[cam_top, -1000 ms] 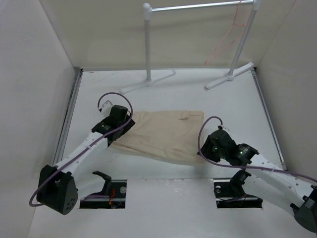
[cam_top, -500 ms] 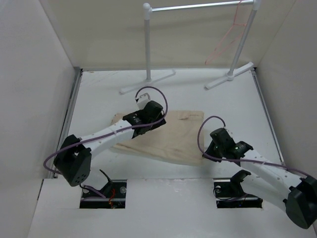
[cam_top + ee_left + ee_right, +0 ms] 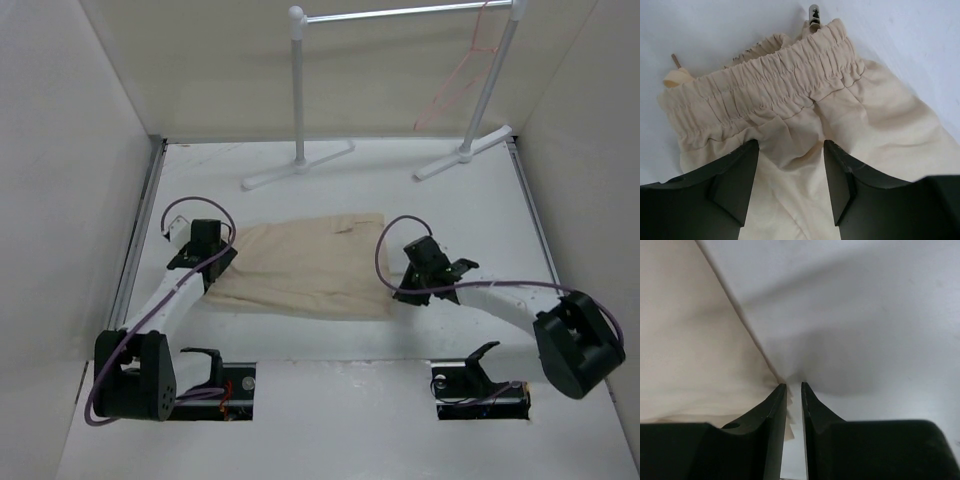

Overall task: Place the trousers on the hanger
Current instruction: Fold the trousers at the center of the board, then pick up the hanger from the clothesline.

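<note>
White table (image 3: 470, 220), left pincer (image 3: 790, 146) spread over trousers (image 3: 880, 130), right pincer (image 3: 793, 386) nipping corner

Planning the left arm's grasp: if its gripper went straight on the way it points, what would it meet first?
Probably the trousers: the left gripper is open, cloth lies just ahead of its fingers, the gathered waistband beyond. Depth is unclear.
</note>
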Controlling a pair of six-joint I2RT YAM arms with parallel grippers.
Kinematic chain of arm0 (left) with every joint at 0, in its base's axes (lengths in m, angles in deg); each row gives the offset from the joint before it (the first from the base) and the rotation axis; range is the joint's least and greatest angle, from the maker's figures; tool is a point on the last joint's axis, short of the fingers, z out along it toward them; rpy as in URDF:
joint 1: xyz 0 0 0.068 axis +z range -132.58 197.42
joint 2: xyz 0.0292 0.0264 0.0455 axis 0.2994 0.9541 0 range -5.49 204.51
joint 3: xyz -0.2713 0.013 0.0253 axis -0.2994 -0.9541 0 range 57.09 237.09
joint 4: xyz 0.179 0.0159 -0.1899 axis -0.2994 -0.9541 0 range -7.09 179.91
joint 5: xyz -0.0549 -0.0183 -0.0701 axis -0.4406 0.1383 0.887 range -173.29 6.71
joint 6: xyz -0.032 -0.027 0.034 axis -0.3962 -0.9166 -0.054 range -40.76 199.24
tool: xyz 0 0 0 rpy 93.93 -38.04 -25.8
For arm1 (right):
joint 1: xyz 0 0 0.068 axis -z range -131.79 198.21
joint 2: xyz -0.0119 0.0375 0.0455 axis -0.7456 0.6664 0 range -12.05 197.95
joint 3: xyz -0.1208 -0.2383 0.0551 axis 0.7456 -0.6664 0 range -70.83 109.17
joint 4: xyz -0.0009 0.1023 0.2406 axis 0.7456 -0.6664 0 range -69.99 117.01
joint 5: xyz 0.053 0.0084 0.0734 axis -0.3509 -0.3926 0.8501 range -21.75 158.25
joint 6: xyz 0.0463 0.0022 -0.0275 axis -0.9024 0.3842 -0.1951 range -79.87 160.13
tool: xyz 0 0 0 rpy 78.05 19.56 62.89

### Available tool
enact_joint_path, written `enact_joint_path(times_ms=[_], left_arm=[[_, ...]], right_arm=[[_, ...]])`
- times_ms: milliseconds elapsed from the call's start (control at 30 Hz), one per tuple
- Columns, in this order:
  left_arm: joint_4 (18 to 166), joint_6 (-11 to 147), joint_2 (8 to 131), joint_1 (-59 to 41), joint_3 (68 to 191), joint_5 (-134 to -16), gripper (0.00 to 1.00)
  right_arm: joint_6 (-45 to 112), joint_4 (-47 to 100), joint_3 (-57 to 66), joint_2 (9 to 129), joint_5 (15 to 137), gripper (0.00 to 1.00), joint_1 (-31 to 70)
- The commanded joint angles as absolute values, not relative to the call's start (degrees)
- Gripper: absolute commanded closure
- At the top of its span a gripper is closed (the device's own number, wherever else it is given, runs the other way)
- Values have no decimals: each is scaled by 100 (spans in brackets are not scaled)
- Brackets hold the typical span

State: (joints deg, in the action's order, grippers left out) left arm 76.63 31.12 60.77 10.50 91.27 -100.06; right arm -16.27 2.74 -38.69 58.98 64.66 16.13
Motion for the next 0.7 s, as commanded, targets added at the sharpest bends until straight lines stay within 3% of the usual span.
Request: enact_joint_path(times_ms=[0, 200, 333, 400, 533, 600, 667], left_arm=[[8015, 3476, 6165, 1385, 9242, -9867, 47], [7717, 3485, 5929, 1694, 9839, -9376, 47], [7348, 3468, 5525, 1370, 10165, -9313, 48], [7269, 3468, 5375, 1028, 10253, -9348, 51], [7154, 3468, 5488, 211, 10516, -9375, 82], [7102, 3468, 5734, -185, 10692, -9418, 90], [7163, 3450, 5919, -528, 10798, -9576, 91]], right_arm=[[-1392, 1049, -3200, 6449, 6456, 75, 1679], [-1112, 356, -2637, 5917, 6342, 44, 1775], [-559, -207, -2111, 5029, 6482, 39, 2205], [-242, -278, -1567, 4782, 6675, 45, 2512], [180, -139, 58, 5087, 7150, 88, 3303], [330, 134, 823, 5569, 7334, 92, 3672], [331, 345, 1579, 6192, 7519, 87, 4103]])
